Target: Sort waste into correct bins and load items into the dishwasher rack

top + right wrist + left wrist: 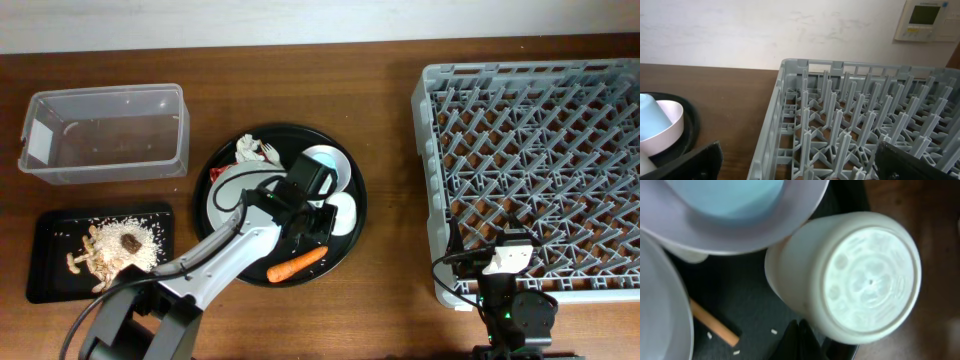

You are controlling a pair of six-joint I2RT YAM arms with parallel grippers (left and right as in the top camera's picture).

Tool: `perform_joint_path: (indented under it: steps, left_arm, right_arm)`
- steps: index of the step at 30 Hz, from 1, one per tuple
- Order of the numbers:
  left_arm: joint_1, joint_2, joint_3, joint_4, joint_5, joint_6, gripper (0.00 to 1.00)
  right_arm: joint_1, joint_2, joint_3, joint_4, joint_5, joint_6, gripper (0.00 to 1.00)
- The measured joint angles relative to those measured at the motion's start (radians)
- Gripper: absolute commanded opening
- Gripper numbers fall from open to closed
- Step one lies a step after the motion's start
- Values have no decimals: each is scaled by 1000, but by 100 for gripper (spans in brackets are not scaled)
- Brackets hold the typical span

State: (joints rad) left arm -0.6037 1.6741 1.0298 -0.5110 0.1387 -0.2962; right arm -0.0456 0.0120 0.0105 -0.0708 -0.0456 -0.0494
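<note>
A brown wooden counter (390, 120) runs under a pale wall (300, 20), and the round black tray (352, 230) sits at its middle. Left of that tray stands the clear tub (105, 135), and below the tub lies the shallow black tray (45, 275) with rice (145, 245), beige strips (88, 255) and a dark lump (130, 243). Right of the round tray is the grey rack (540, 170). On the round tray are the plate (222, 200), a tissue (247, 148) beside the fork (270, 153), a red wrapper (215, 176) at the left rim, the bowl (338, 165), the white cup (343, 212) upside down and the carrot (297, 264) at the near edge. The left hand (314, 228) hangs over the tray next to the white cup; the right hand (510, 262) is at the rack's near edge

From the left wrist, the white cup shows its base, upside down on the round tray under the bowl's rim, with the blue cup (730, 200) inside the bowl. The end of a thin orange-brown handle and loose grains lie on the tray. The left hand's dark fingers (801, 342) are pressed together just beside the cup wall, nothing visible between them

From the right wrist, the right hand is spread wide above the rack's corner, empty. The round tray's edge, bowl and blue cup show at left, and a wall panel (925, 20) above
</note>
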Motion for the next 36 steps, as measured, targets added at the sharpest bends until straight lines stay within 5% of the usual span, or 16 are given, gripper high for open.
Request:
perform_joint_path:
  steps: [10,18,20,21,36]
  left_arm:
    - [0,0,0,78,-92,0,2]
    - [0,-63,2,-207,-105,-31,25]
    - [1,-111,2,-258,-106,-66,57]
    - [1,-135,3,-273,-108,-81,62]
    - [1,-176,-53,-377,-109,-89,56]
  right_arm:
    - [0,0,0,0,0,0,99]
    - [0,0,0,0,0,0,99]
    - [0,0,0,0,0,0,99]
    - [0,0,0,0,0,0,99]
    - [0,0,0,0,0,0,99]
